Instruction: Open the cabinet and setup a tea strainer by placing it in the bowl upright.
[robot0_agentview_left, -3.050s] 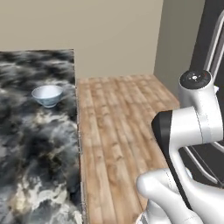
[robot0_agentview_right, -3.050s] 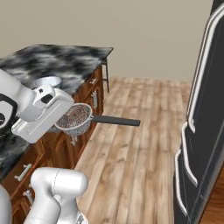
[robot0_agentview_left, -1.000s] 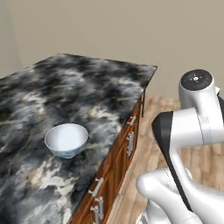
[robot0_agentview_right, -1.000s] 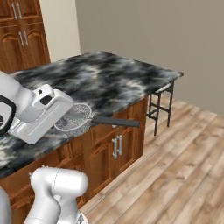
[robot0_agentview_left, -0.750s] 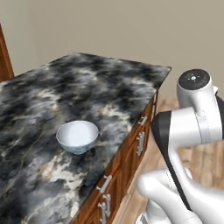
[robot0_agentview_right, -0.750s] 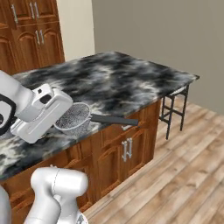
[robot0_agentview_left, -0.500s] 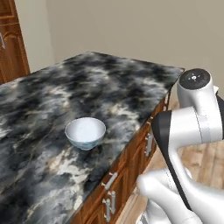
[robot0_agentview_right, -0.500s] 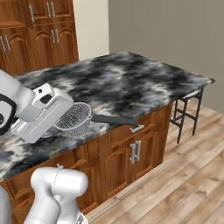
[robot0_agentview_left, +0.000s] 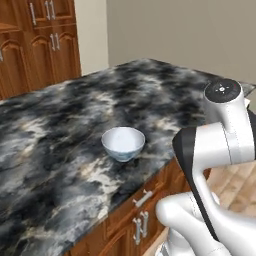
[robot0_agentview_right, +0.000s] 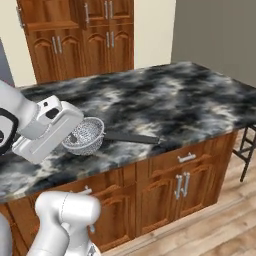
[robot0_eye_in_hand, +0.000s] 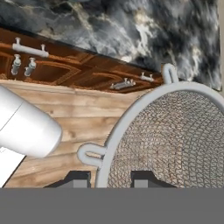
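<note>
Tea strainer (robot0_agentview_right: 86, 134) is riding in the closed gripper (robot0_eye_in_hand: 111, 177), pinched at its rim over the floor in front of the counter (light, stiff mesh, slippery rim); bowl (robot0_agentview_left: 123, 144) is sitting nearby.

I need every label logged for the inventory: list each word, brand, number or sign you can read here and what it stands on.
None: no readable text in any view.
The bowl, the tea strainer held in the gripper, the marbled counter and the wooden cabinets are all plain.
The round cap on the arm's joint bears a small pale mark, too small to read.
</note>
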